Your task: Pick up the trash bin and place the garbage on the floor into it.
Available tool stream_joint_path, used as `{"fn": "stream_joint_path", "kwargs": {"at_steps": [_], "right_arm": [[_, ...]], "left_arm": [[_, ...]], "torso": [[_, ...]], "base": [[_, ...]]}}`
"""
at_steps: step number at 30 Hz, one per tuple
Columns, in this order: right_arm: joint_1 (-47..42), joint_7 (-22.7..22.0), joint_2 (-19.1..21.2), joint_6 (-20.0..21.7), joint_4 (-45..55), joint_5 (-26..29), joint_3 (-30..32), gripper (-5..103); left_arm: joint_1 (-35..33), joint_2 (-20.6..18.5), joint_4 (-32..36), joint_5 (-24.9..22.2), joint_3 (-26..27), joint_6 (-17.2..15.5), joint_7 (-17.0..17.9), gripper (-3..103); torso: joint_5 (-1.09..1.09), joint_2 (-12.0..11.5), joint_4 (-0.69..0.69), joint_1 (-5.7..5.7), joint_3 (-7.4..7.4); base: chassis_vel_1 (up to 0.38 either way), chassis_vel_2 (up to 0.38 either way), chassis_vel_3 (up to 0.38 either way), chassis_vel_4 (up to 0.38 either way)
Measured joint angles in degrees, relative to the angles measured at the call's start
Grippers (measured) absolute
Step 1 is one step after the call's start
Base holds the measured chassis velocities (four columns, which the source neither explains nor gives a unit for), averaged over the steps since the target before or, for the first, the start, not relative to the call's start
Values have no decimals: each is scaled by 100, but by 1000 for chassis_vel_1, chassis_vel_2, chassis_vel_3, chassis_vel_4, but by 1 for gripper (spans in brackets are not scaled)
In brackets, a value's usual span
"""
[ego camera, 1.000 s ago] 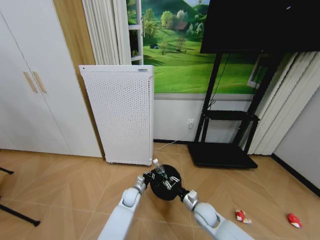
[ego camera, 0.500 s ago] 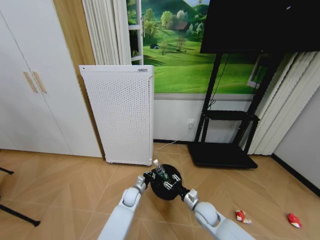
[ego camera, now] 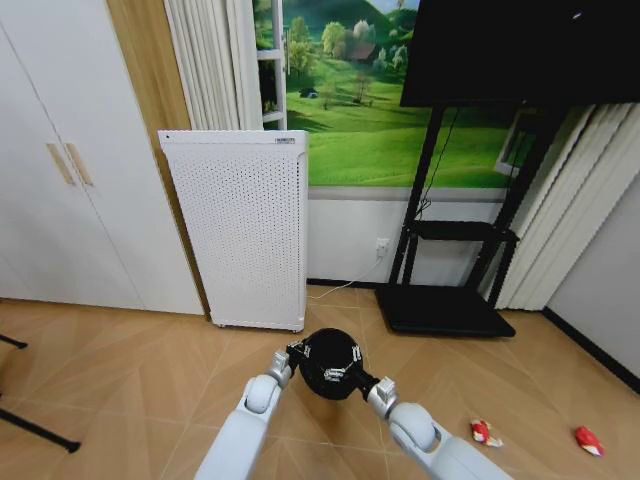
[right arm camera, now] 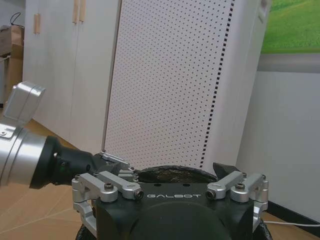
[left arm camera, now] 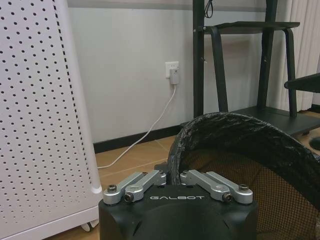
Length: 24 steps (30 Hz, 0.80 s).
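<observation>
The black round trash bin (ego camera: 330,362) hangs above the parquet floor (ego camera: 130,380) in front of me. My left gripper (ego camera: 297,352) is shut on its left rim; the left wrist view shows the mesh-lined rim (left arm camera: 240,135) pinched at that gripper (left arm camera: 172,175). Over the bin's mouth my right gripper (ego camera: 347,372) is open and holds nothing, with the bin's rim (right arm camera: 172,174) just beyond it (right arm camera: 170,192). Garbage lies on the floor to the right: two red-and-white wrappers (ego camera: 485,432) (ego camera: 588,440). No bottle is visible.
A tall white perforated appliance (ego camera: 245,235) stands against the wall just behind the bin. A black TV stand (ego camera: 450,305) with a low base is at the back right. White cupboard doors (ego camera: 60,170) line the left. A thin black leg (ego camera: 35,428) crosses the floor at far left.
The small clear bottle held by the right gripper over the bin's mouth is gone from view. The right gripper's fingers have spread open. The bin and left gripper have stayed put.
</observation>
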<state>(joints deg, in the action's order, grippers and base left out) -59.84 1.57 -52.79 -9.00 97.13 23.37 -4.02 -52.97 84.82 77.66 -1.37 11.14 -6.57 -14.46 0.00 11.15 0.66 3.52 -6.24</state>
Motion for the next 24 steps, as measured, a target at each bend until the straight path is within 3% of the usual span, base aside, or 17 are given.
{"fn": "stream_joint_path", "kwargs": {"at_steps": [12, 24], "right_arm": [[-52, -169, -89, 94, 58, 338, 618, 100], [-501, -434, -235, 325, 240, 482, 2007, 100]], "left_arm": [[-420, -323, 671, -154, 293, -55, 16, 7], [-1227, -999, 1677, -367, 1049, -130, 23, 7]], "torso": [[0, 0, 0, 0, 0], [0, 0, -1, 0, 0]], "base": [[0, 0, 0, 0], [0, 0, 0, 0]]}}
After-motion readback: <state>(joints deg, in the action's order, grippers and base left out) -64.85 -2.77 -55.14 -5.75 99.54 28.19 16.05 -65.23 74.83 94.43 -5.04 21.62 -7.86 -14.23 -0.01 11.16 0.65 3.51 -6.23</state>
